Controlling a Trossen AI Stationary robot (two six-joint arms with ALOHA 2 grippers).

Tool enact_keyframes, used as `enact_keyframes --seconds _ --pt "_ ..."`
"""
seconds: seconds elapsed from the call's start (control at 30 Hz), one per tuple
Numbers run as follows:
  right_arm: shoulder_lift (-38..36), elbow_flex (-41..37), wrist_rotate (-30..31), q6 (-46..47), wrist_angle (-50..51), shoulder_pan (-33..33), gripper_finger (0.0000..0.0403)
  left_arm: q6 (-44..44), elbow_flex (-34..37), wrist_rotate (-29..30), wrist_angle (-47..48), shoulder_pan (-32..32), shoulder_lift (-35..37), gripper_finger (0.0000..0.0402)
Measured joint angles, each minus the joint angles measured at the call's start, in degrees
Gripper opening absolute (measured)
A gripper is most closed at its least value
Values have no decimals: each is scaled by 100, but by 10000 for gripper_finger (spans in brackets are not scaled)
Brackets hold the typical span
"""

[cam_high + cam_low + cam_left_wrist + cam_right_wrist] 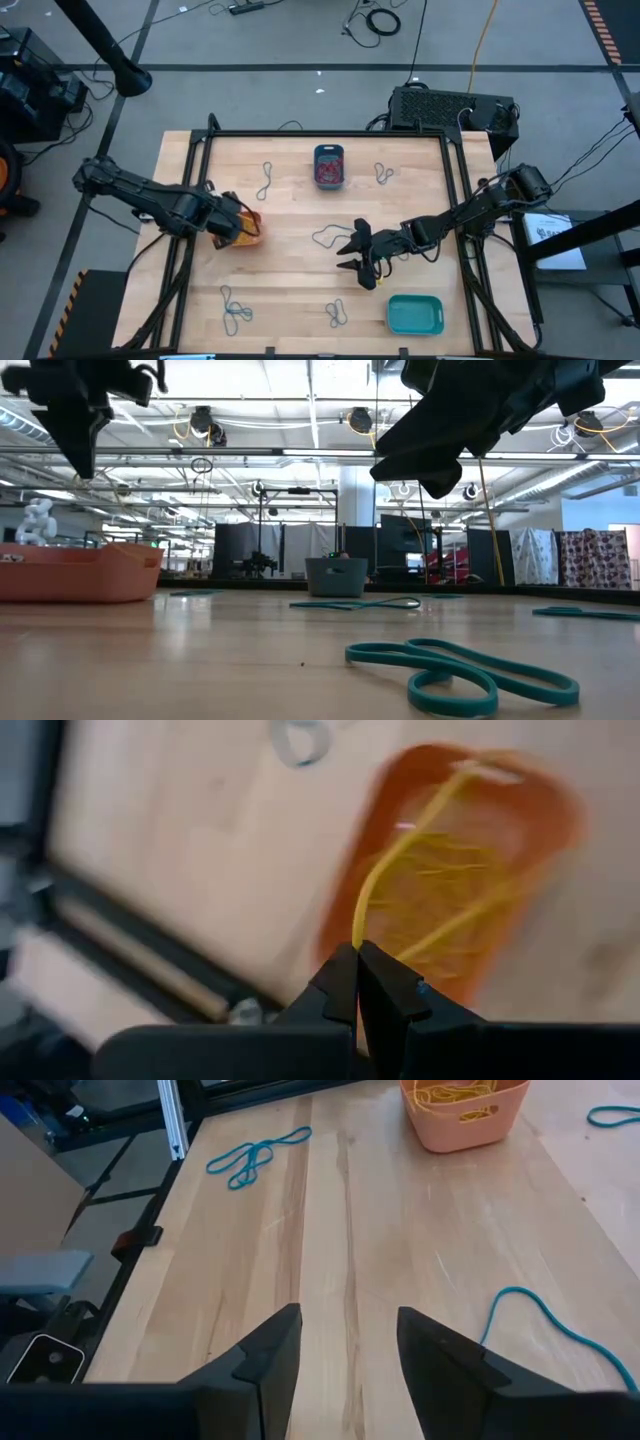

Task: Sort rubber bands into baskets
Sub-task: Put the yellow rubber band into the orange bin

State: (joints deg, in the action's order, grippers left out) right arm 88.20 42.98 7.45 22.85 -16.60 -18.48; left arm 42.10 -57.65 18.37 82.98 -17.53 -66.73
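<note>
Nearest the low camera a teal rubber band [470, 672], a thin flat double loop, lies on the pale wooden table [290, 270], its long axis running across the view. Other teal rubber bands [236, 310] are scattered singly over the boards.

The left gripper [358, 982] hangs over the orange rectangular plastic basket [248, 227] on the table's left side, jaws pressed together and pinching a yellow rubber band [400, 850] that stretches from the tips toward the basket, where more yellow bands already lie. The coming drop turns on this: the basket sits directly under the pinched band, so letting go looks like all that is left there. The left arm reaches in low from the left edge, elbow bent.

The right gripper [360, 252] hovers near the table's middle, jaws partly open and empty, the arm stretched in from the right. A teal band [550, 1325] lies just beside it, curling away on one side.

The narrow dark teal-blue basket [329, 166] stands at the far middle with red bands inside; the wider turquoise basket [414, 314] stands near the front edge, close to the right gripper.
</note>
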Motion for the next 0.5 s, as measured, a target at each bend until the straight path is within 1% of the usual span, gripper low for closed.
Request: enact_keyframes --seconds 0.1,0.2,0.37,0.5 --pt "0 0 2 0 2 0 160 226 1 268 388 23 -44 8" --pt "0 -2 2 0 2 0 160 327 3 291 535 80 -44 8" --pt "0 0 2 0 2 0 160 394 3 293 514 113 -44 8" --pt "0 0 1 0 11 0 160 365 3 293 258 111 -44 8"
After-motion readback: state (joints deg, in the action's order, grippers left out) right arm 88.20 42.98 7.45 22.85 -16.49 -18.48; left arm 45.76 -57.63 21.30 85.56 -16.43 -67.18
